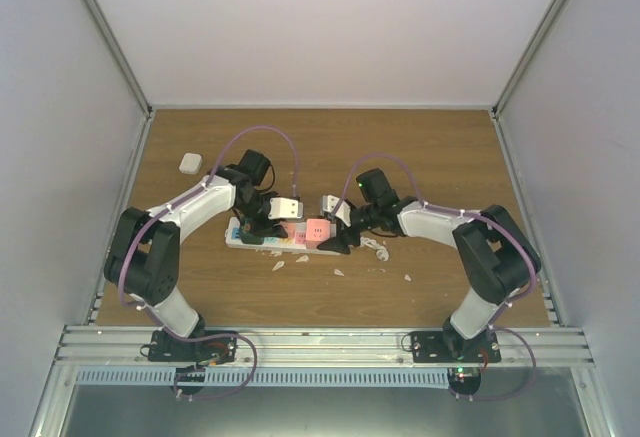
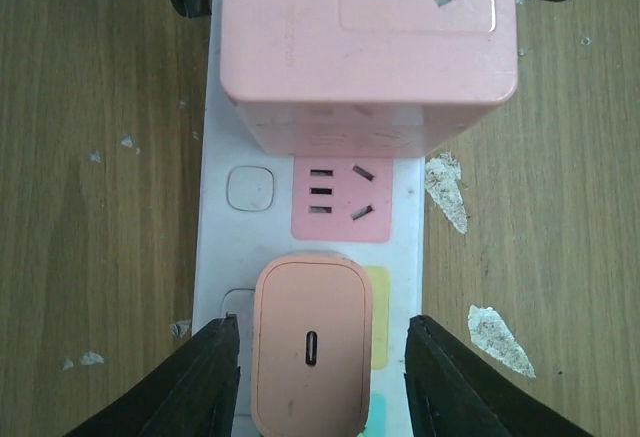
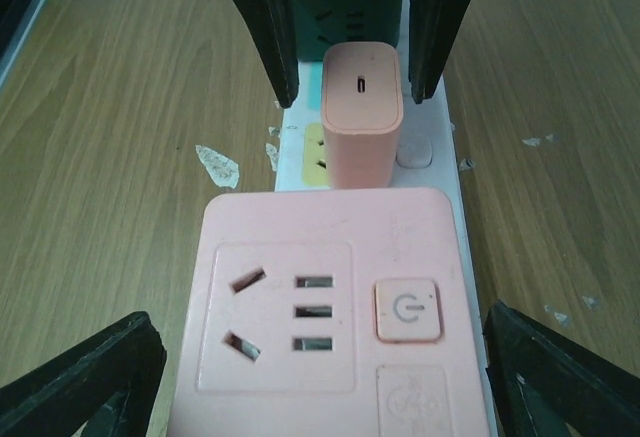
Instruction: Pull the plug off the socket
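Nothing pulled yet. Power strip (image 2: pixel 212 247) lies on table (image 1: pixel 420 157) betw. the arms, peach USB charger (image 2: pixel 312 342) and pink cube adapter (image 3: pixel 330 297) both seated in it. Left gripper (image 2: pixel 320 382) spread, straddling charger w/o touching. Right gripper (image 3: pixel 320 387) spread around cube (which one's "the plug"? can't tell). Grip + pull remain.

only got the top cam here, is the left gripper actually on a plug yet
Observer: Not yet. The left gripper is open, straddling a small peach charger with gaps on both sides.
Operator: and the right one
Observer: The right gripper straddles the big pink adapter cube; contact is unclear.
Operator: anything between them
Observer: The socket has one empty pink outlet there.
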`<state>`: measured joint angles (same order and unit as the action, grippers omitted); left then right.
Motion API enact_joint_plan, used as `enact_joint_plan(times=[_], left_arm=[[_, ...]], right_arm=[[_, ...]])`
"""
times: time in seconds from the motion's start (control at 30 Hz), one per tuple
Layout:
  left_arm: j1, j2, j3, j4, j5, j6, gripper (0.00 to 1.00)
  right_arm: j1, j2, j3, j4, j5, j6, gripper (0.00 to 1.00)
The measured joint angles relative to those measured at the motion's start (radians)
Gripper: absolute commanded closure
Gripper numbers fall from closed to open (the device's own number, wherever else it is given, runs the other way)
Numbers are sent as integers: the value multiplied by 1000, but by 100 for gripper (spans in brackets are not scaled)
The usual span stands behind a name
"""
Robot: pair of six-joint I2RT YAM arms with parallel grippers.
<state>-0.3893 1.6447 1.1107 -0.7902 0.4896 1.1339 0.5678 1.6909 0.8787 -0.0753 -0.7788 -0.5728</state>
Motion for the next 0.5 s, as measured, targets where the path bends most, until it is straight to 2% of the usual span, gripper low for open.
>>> enact_joint_plan(times=[0.13,0.27,0.5], left_arm=[[-5,0,0,-6,-18,0,61],[-10,1,0,-5,-32,-4,65],[-21,2,0,5,-61,-6,72]], right_arm=[[10,5,-8,27,12,0,15],[11,6,-16,35,21,0,23],[11,6,-17,51,20,-12,45]])
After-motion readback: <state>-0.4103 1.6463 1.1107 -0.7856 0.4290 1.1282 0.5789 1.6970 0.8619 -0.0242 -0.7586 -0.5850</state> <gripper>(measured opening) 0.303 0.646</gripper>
